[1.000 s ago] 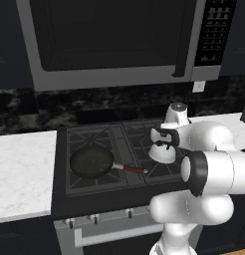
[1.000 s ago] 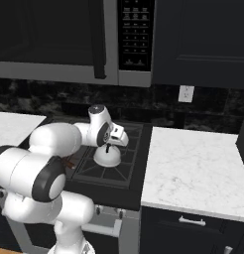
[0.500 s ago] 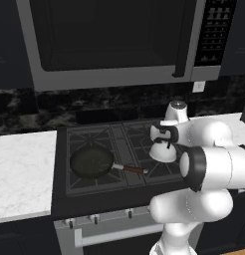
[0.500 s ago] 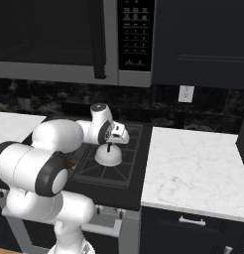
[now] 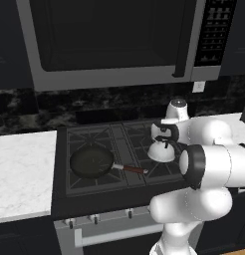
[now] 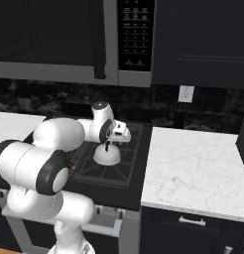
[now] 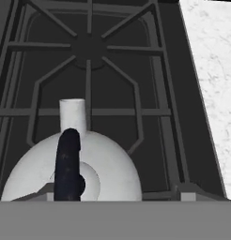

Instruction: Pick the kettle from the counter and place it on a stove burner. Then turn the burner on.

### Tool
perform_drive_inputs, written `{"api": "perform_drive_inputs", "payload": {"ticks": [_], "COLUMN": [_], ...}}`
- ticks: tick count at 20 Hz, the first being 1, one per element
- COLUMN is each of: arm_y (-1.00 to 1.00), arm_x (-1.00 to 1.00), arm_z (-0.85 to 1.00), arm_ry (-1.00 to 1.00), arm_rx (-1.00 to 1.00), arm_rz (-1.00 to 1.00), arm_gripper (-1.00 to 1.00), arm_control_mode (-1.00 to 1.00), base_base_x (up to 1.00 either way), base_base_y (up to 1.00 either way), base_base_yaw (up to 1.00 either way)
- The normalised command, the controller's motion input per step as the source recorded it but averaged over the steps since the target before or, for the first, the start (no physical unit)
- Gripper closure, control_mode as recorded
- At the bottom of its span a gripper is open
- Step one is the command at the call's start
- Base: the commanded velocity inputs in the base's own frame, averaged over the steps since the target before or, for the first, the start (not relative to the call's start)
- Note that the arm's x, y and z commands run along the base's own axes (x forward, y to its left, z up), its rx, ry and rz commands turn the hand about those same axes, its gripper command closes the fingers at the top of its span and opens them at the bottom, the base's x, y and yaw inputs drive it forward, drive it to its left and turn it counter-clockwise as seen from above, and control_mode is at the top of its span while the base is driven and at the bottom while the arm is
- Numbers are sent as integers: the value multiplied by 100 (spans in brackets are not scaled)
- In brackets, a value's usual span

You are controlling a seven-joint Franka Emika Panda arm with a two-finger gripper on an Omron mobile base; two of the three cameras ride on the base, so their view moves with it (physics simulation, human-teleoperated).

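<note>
One kettle (image 5: 161, 151) sits on the right near burner (image 6: 108, 168) of the stove, beside the white table (image 6: 193, 168). One black frying pan (image 5: 91, 163) lies on the left near burner. The arm reaches forward, its end effector (image 6: 108, 145) just above the kettle's handle; whether the jaws are apart, I cannot tell.

Layout of the cooktop (image 5: 119, 187): the kettle (image 5: 162, 151) sits on the grate over the right front stove burner (image 6: 106, 168), with the frying pan (image 5: 92, 162) on the left front burner. The counter (image 6: 193, 168) lies right of the cooktop; a microwave (image 5: 114, 40) hangs above.
</note>
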Motion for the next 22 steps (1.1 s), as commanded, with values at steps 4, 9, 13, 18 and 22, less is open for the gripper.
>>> {"api": "perform_drive_inputs", "payload": {"ticks": [4, 9, 13, 18, 22], "arm_y": [34, 11, -21, -38, -11], "arm_x": [0, 0, 0, -34, -50], "arm_z": [-31, -65, -63, -68, -94], "arm_ry": [0, 0, 0, 0, 0], "arm_rx": [-4, -6, -4, -2, -4], "arm_rz": [0, 0, 2, 5, 7], "arm_gripper": [-100, -100, -100, -100, -100], "arm_control_mode": [-100, -100, -100, -100, -100], "base_base_x": [0, 0, 0, 0, 0], "base_base_y": [0, 0, 0, 0, 0], "base_base_yaw": [0, 0, 0, 0, 0]}}
